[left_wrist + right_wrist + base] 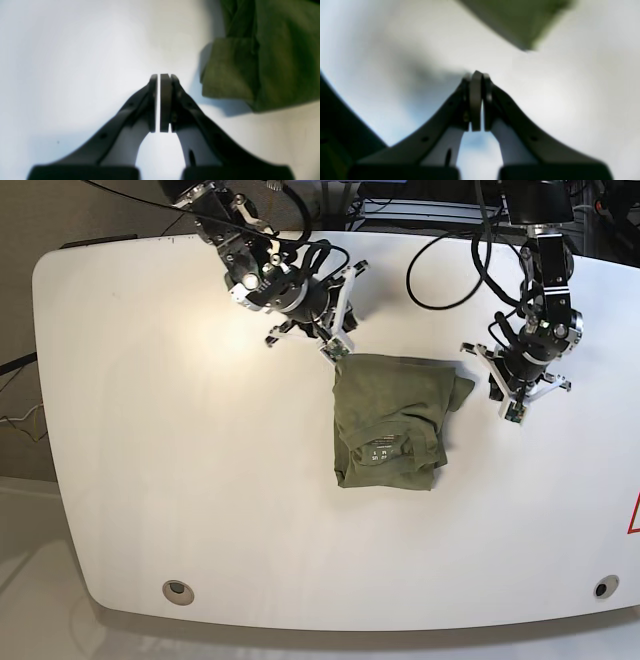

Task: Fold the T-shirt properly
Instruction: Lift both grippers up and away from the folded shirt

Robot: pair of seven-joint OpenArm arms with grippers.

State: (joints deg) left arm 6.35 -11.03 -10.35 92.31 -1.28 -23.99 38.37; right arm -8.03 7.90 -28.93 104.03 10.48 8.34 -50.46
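**White worktop under bright overhead light**

A broad white worktop (150,480) with rounded corners fills the base view. A bright glare patch lies on its upper left part. Two small round fittings (178,589) sit near its front edge, one toward each corner, and a red marking (634,515) shows at its right edge. Pale floor (25,580) lies to its left. Black cables (440,260) trail over the far edge.
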